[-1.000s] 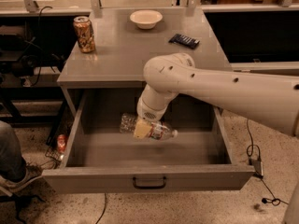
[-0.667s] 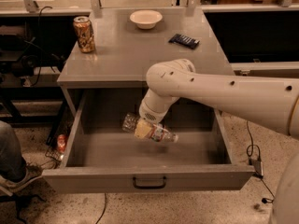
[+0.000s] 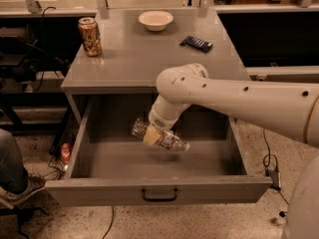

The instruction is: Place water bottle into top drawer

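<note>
The drawer (image 3: 99,193) was pulled far out from under the desk (image 3: 144,63). A small black handle (image 3: 159,195) was fixed in the middle of its front. A big white arm (image 3: 239,101) was stretched in from the right and bent down into the drawer. The claw (image 3: 152,135) was found at the end of the arm, inside the drawer, near the middle and a little to the back. The claw was opening around the middle of the bottle (image 3: 172,141). The bottle was on a slant, with its wide end up and to the left and its thin end down and to the right. It could not be told whether the low end was touching the drawer floor.

On the desk, a can (image 3: 90,36) was stood upright near the back left corner. A pale bowl (image 3: 156,20) was set at the back, near the middle. A flat black thing (image 3: 196,43) was laid to the right of the bowl, apart from it. A small red thing (image 3: 66,152) was seen on the floor, just beside the left wall of the drawer. A leg and a shoe (image 3: 20,185) were seen at the left edge.
</note>
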`<state>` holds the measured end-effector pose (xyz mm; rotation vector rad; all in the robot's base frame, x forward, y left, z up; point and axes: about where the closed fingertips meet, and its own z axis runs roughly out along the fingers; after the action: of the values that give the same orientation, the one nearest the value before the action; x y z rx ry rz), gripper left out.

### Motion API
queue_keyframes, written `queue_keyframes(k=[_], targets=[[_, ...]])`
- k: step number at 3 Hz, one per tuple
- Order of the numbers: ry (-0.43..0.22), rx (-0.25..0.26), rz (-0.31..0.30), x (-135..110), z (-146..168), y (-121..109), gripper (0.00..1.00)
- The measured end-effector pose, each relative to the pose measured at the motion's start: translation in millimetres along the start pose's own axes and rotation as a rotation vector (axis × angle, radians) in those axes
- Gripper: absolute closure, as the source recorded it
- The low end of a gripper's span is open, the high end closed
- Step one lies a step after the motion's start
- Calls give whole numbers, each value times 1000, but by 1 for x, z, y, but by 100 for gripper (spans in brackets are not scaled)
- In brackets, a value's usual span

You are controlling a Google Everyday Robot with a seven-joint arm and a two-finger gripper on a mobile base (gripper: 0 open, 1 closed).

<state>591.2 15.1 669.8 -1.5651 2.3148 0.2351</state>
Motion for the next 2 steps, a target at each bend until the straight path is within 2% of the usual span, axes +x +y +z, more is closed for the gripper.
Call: queue_keyframes(k=[1, 2], targets=[[-13, 31, -38, -11, -10, 1, 8], [-49, 59, -70, -19, -25, 5, 0]])
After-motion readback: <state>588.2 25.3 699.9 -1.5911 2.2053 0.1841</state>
